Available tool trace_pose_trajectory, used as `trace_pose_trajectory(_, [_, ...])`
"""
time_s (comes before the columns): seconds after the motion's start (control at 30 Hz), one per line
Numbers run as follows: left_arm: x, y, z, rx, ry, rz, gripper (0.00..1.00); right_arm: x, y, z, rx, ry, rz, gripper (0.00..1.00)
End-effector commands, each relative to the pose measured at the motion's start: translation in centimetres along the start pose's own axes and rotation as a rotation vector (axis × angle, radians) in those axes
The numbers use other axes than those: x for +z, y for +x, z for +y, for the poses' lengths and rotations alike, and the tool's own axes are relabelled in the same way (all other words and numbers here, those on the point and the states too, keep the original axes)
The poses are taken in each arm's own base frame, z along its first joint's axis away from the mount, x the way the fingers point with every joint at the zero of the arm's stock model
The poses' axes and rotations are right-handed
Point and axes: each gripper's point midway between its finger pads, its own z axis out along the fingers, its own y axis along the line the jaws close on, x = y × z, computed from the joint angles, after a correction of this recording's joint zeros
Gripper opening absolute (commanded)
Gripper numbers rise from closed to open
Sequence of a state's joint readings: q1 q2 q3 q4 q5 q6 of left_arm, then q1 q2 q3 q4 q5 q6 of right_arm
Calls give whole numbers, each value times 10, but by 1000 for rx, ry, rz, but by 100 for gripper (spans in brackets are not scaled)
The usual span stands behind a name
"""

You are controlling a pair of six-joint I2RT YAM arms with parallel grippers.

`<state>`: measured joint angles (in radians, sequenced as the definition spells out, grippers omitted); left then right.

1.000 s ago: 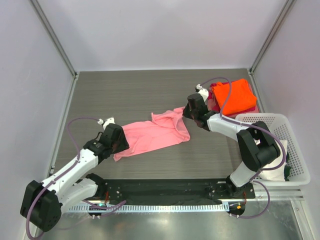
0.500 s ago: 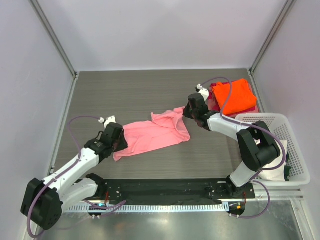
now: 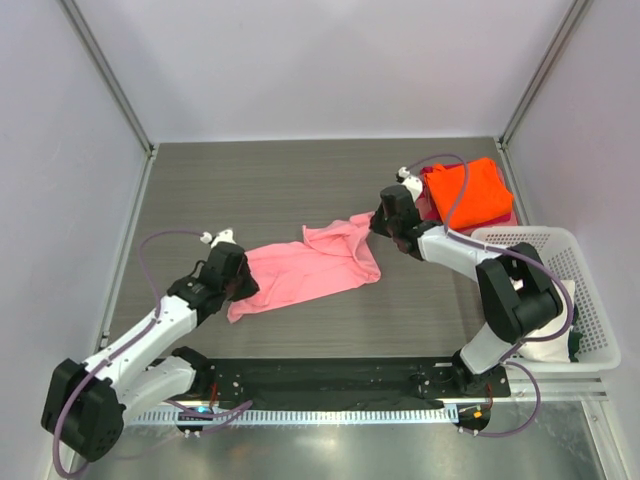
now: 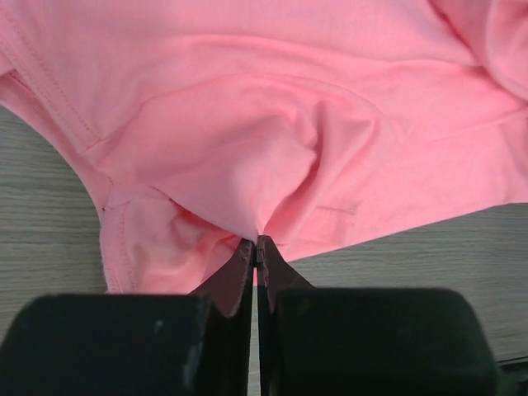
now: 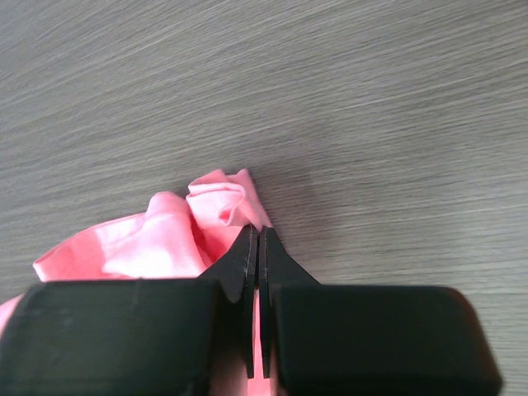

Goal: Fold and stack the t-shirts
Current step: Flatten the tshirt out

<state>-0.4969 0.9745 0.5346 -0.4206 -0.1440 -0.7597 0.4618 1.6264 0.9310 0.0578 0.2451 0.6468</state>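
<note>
A light pink t-shirt (image 3: pixel 305 268) lies spread and partly folded in the middle of the table. My left gripper (image 3: pixel 240 283) is at its near-left end, shut on a pinch of pink cloth (image 4: pixel 256 198). At the shirt's far-right corner my right gripper (image 3: pixel 376 226) is shut on a bunched corner (image 5: pixel 219 202). A folded bright orange t-shirt (image 3: pixel 466 192) sits at the back right on top of a magenta-red t-shirt (image 3: pixel 500 218). Cream-white cloth (image 3: pixel 552 345) lies in the basket.
A white plastic lattice basket (image 3: pixel 560 245) stands at the right edge, beside the right arm. A black rail (image 3: pixel 330 385) runs along the near edge between the arm bases. Grey walls enclose the table on three sides.
The left gripper has closed on the pink shirt's near-left end. The right arm has shifted slightly to the right with its corner of cloth.
</note>
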Motion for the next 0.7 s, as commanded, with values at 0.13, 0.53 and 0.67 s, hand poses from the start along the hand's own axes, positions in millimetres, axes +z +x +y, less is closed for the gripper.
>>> trace_pose_trajectory(0.13, [-52, -73, -30, -88, 114, -156, 0, -32, -63, -57, 174, 193, -175, 1])
trace_pose_trajectory(0.53, [-145, -205, -55, -171, 260, -372, 0, -98, -63, -131, 231, 466, -272, 1])
trace_pose_trajectory(0.67, [-168, -239, -48, -197, 250, -435, 0, -117, -49, -155, 247, 517, -277, 1])
